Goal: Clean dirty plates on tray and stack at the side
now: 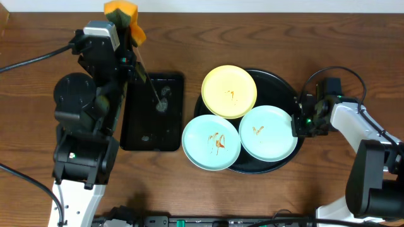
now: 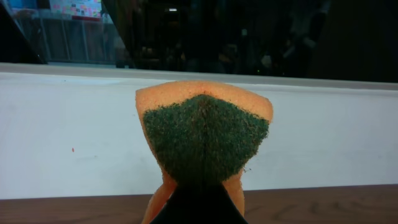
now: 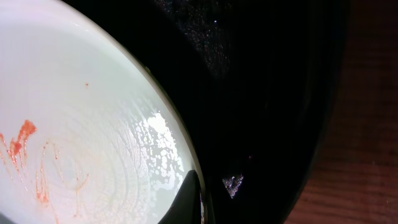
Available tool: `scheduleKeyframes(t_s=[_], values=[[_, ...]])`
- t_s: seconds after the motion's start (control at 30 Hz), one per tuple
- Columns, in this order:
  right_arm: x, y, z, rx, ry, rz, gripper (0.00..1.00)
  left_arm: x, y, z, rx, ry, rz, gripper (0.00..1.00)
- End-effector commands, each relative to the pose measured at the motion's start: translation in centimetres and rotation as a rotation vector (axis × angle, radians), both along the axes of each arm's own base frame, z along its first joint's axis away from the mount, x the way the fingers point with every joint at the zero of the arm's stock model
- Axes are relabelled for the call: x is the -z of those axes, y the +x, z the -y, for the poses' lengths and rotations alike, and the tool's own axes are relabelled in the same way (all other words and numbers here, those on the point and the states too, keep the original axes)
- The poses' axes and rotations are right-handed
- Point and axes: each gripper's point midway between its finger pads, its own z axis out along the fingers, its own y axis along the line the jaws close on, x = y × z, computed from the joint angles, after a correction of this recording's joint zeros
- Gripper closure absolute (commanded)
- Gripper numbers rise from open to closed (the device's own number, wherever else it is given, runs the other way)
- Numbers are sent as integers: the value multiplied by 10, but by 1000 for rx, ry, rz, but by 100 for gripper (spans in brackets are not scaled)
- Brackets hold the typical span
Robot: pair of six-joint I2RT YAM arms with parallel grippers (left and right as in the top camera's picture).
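Three plates lie on the round black tray (image 1: 285, 86): a pale yellow plate (image 1: 229, 91) at the back, a blue-mint plate (image 1: 211, 142) at the front left overhanging the tray's rim, and a blue-mint plate (image 1: 268, 132) at the front right. All carry orange smears. My right gripper (image 1: 298, 123) is at the right plate's right rim. In the right wrist view a finger (image 3: 193, 199) sits over that plate's (image 3: 81, 124) rim, above the tray (image 3: 267, 93). My left gripper (image 1: 126, 28) is raised at the back left, shut on an orange and green sponge (image 2: 205, 134).
A smaller rectangular black tray (image 1: 154, 113) with wet spots lies left of the round tray, partly under the left arm. A white wall (image 2: 62, 137) runs along the table's far edge. Cables trail at the left and right.
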Motion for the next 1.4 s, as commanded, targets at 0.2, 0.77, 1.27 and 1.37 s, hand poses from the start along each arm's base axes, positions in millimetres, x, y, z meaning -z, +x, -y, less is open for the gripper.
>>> scheduleKeyframes(t_s=[0.2, 0.77, 1.27, 1.37], values=[[2, 0, -5, -2, 6, -9, 99, -16, -6, -4, -17, 10, 44, 93], [2, 0, -5, -2, 6, -9, 99, -15, -5, -4, -17, 11, 41, 92], [2, 0, -5, -2, 6, -9, 99, 68, 20, 1, -14, 65, -248, 93], [2, 0, -5, -2, 6, -9, 99, 117, 25, 2, -13, 96, -419, 92]])
